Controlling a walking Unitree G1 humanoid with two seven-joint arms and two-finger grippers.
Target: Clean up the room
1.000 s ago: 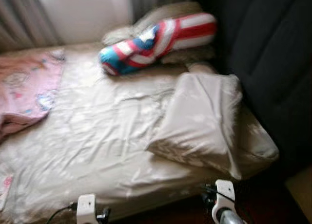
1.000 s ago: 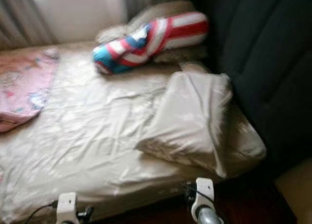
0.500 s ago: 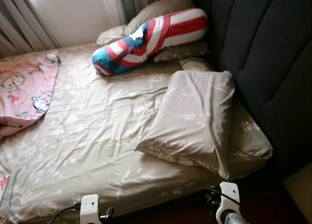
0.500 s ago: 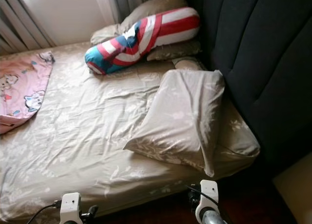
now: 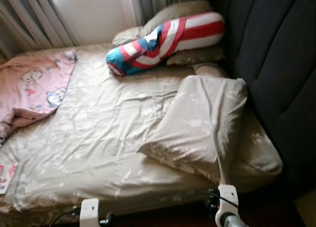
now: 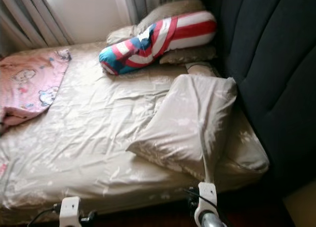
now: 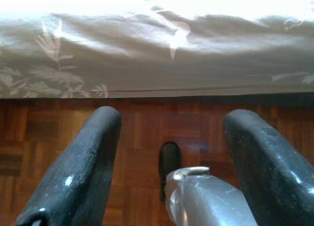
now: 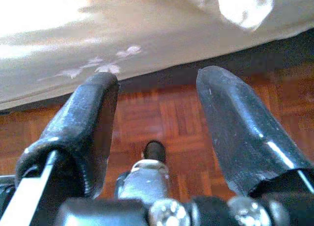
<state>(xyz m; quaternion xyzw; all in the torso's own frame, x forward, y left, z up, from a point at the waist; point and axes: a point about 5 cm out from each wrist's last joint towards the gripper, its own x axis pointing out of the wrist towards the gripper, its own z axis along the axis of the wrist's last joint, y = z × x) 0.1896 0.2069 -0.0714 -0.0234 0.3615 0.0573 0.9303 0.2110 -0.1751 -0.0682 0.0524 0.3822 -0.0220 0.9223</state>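
Barely begun, by the look of things: nothing gripped, nothing yet squared away. On the wide bed under a creased beige leaf-print sheet (image 5: pixel 98 133), a beige leaf-print pillow (image 5: pixel 202 123) slumped crooked against the dark padded headboard (image 5: pixel 281 64); a red, white and blue striped bolster (image 5: pixel 163 42) angled across two more pillows at the far corner; a crumpled pink cartoon blanket (image 5: pixel 34 86) bunched at the far left edge; something small and pink-white, perhaps a booklet, at the near left edge, too cropped to name. Left gripper (image 7: pixel 169 152) and right gripper (image 8: pixel 157 132) both hanging low beside the mattress over brown parquet flooring (image 7: pixel 142 127), black fingers spread wide and empty. Grey curtains (image 5: pixel 34 15) and a pale wall behind. Probably still left: straightening pillows, folding the blanket, smoothing the sheet.
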